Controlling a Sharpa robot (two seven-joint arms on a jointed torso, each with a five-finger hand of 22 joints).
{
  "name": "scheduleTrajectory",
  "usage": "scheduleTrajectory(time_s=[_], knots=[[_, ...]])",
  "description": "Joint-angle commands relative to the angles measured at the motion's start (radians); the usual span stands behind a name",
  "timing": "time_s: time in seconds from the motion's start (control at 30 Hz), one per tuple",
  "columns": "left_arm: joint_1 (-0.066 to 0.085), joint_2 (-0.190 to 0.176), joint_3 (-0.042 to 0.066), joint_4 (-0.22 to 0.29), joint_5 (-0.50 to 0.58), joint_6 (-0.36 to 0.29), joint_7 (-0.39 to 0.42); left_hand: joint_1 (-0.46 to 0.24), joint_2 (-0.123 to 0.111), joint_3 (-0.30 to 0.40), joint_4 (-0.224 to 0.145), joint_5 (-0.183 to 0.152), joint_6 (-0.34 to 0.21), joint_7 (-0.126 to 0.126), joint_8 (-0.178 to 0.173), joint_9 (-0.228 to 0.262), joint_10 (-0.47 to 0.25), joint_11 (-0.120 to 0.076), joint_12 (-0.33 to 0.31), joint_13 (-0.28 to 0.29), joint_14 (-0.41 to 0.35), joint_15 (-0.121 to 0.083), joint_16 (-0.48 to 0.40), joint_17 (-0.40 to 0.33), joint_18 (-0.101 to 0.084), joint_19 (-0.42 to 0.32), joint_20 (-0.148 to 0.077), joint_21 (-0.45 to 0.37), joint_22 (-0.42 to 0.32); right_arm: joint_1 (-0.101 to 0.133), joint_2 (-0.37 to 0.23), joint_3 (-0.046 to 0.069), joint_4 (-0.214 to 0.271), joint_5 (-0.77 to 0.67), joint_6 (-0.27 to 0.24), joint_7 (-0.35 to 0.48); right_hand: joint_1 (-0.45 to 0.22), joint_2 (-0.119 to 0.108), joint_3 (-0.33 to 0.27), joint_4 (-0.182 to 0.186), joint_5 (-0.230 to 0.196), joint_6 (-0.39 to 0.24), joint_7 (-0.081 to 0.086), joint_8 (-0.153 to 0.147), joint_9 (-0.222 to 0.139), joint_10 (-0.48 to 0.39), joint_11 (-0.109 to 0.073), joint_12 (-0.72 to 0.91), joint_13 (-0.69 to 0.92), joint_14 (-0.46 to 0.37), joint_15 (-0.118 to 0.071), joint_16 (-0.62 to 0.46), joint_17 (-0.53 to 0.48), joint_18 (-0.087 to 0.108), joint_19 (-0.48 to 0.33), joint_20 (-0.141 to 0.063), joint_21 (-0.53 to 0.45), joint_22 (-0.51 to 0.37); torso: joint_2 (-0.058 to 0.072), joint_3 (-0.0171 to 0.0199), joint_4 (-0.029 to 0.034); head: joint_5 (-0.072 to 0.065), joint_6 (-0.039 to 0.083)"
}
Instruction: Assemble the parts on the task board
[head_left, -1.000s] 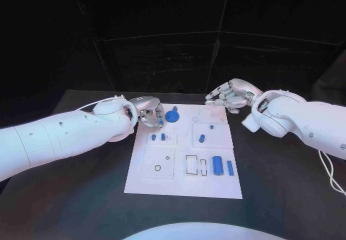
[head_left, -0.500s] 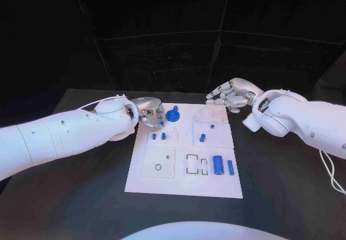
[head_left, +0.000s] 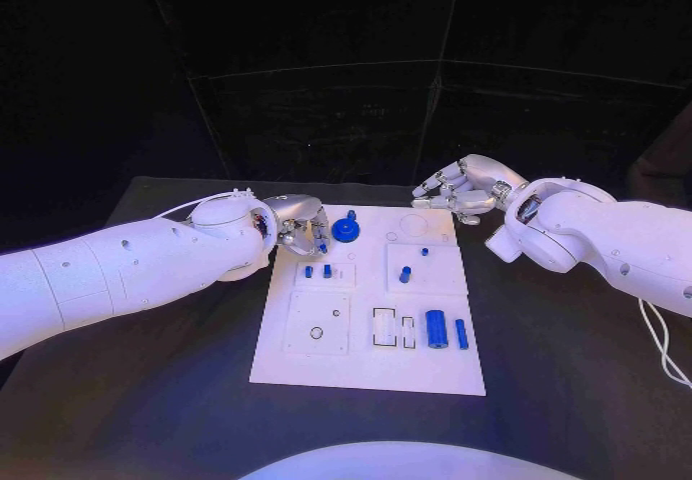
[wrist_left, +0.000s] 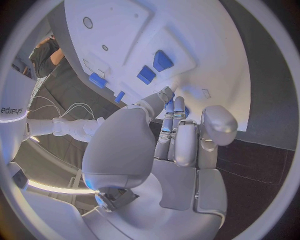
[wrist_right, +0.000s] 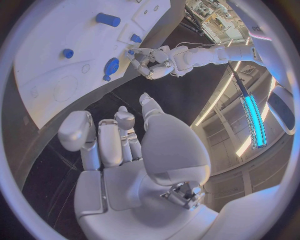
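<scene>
The task board lies flat in the middle of the black counter, its long side running away from the robot. Most blue parts sit loose on its surface: a fat cylinder and a slim bar near the right edge, two small blocks on the upper left tile, a short peg on the upper right tile, and a round knob-like part standing at the far end.

The left hand hovers over the board's far left corner, just beside the knob. In the left wrist view its fingers lie curled close together, tips pointing toward the board; whether they pinch a small piece cannot be told. The right hand hangs off the board's far right corner, over bare counter, its fingers folded in on nothing visible.

The step in hand looks like work at the knob or the two blocks next to it. To do it well, the left hand should come down squarely, with the fingers parted enough to straddle the chosen part, and close on its sides rather than nudge it. The knob sits low but may shift if brushed, so the approach should stay clear of it unless it is the target. The right hand is best kept off the board, or used to steady its edge.
</scene>
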Motion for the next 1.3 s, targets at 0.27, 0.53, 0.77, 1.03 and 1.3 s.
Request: scheduleTrajectory(time_s=[0.27, 0.53, 0.77, 1.03, 1.3], knots=[[0.001, -0.001, 0.000, 0.000, 0.003, 0.028, -0.021, -0.007, 0.001, 0.000, -0.002, -0.002, 0.008, -0.003, -0.005, 0.000, 0.006, 0.000, -0.007, -0.002, 0.031, -0.004, -0.001, -0.002, -0.018, 0.008, -0.001, 0.005, 0.004, 0.002, 0.000, 0.001, 0.001, -0.001, 0.002, 0.007, 0.007, 0.001, -0.006, -0.002, 0.002, -0.008, -0.001, 0.005, -0.001, -0.008, 0.000, -0.006, -0.002, 0.029, -0.003, -0.005, 0.000, 0.014, -0.006, 0.003, -0.004, -0.002, 0.000, -0.0001, -0.0002, 0.001, -0.002], [0.000, 0.003, 0.000, -0.003, 0.004, 0.033, -0.019, -0.008, 0.000, -0.001, -0.002, -0.002, 0.008, -0.003, -0.005, 0.000, 0.006, 0.001, -0.008, -0.002, 0.031, -0.004, -0.002, -0.004, -0.018, 0.008, -0.001, 0.007, 0.006, 0.002, 0.002, 0.001, 0.000, -0.001, 0.002, 0.008, 0.007, 0.001, -0.006, -0.002, 0.002, -0.008, -0.001, 0.005, -0.001, -0.008, 0.000, -0.006, -0.002, 0.029, -0.003, -0.005, 0.000, 0.014, -0.006, 0.003, -0.004, -0.002, 0.000, 0.0002, -0.0001, 0.002, -0.003], [-0.001, 0.009, 0.000, -0.012, 0.017, 0.033, -0.024, -0.013, -0.008, -0.004, -0.004, -0.002, -0.004, 0.004, -0.020, -0.006, 0.003, 0.006, -0.020, -0.006, 0.030, -0.001, -0.003, -0.006, -0.019, 0.007, 0.000, 0.009, 0.010, 0.002, 0.002, 0.001, 0.001, -0.001, 0.002, 0.008, 0.007, 0.001, -0.006, -0.002, 0.002, -0.008, -0.001, 0.005, -0.001, -0.008, 0.000, -0.006, -0.002, 0.029, -0.003, -0.005, 0.000, 0.014, -0.006, 0.003, -0.004, -0.002, 0.001, 0.0002, -0.0005, 0.001, -0.005], [-0.002, 0.012, 0.000, -0.015, 0.024, 0.032, -0.030, -0.019, -0.013, -0.008, -0.003, -0.002, -0.014, 0.009, -0.031, -0.010, 0.006, 0.009, -0.026, -0.008, 0.030, 0.001, -0.004, -0.010, -0.020, 0.007, 0.002, 0.012, 0.014, 0.002, 0.001, 0.001, 0.002, -0.001, 0.002, 0.007, 0.007, 0.001, -0.006, -0.002, 0.002, -0.008, -0.001, 0.005, -0.001, -0.008, 0.000, -0.006, -0.002, 0.029, -0.003, -0.005, 0.000, 0.014, -0.006, 0.003, -0.004, -0.002, 0.001, 0.0009, -0.0008, 0.000, -0.005], [-0.002, 0.014, 0.000, -0.019, 0.035, 0.040, -0.036, -0.021, -0.018, -0.011, -0.004, -0.002, -0.035, 0.015, -0.050, -0.018, 0.004, 0.013, -0.035, -0.010, 0.030, 0.005, -0.005, -0.013, -0.020, 0.005, 0.005, 0.012, 0.016, 0.002, 0.000, 0.001, 0.004, -0.001, 0.002, 0.006, 0.007, 0.001, -0.006, -0.002, 0.002, -0.008, -0.001, 0.005, -0.001, -0.008, 0.000, -0.006, -0.002, 0.029, -0.003, -0.005, 0.000, 0.014, -0.006, 0.003, -0.004, -0.002, 0.000, 0.0008, -0.0002, -0.002, -0.006]])
